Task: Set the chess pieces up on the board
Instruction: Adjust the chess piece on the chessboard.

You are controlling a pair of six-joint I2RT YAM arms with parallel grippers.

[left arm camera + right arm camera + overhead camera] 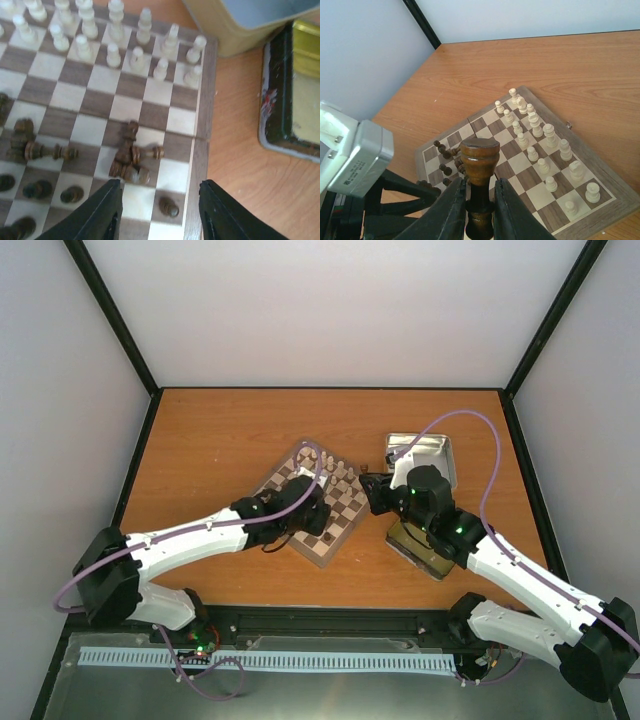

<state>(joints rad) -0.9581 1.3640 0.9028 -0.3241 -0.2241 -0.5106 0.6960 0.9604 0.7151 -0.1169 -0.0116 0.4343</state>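
The board (318, 556) lies turned at an angle mid-table. Cream chessmen (112, 47) stand in two rows along its far side. Dark chess pieces (131, 159) lie tipped in a small heap on the near squares, more lie fallen to the left (45, 150), and some stand upright. My left gripper (160, 202) is open and empty, well above the board's near right corner, with one standing dark pawn (170, 207) between its fingers. My right gripper (479, 200) is shut on a tall dark piece (480, 162), held above the board (522, 162) at its right edge.
An open metal tin (425, 452) sits right of the board, also in the left wrist view (250, 25). A dark flat tin (425, 545) lies under my right arm, seen too in the left wrist view (292, 90). Bare wood surrounds the board.
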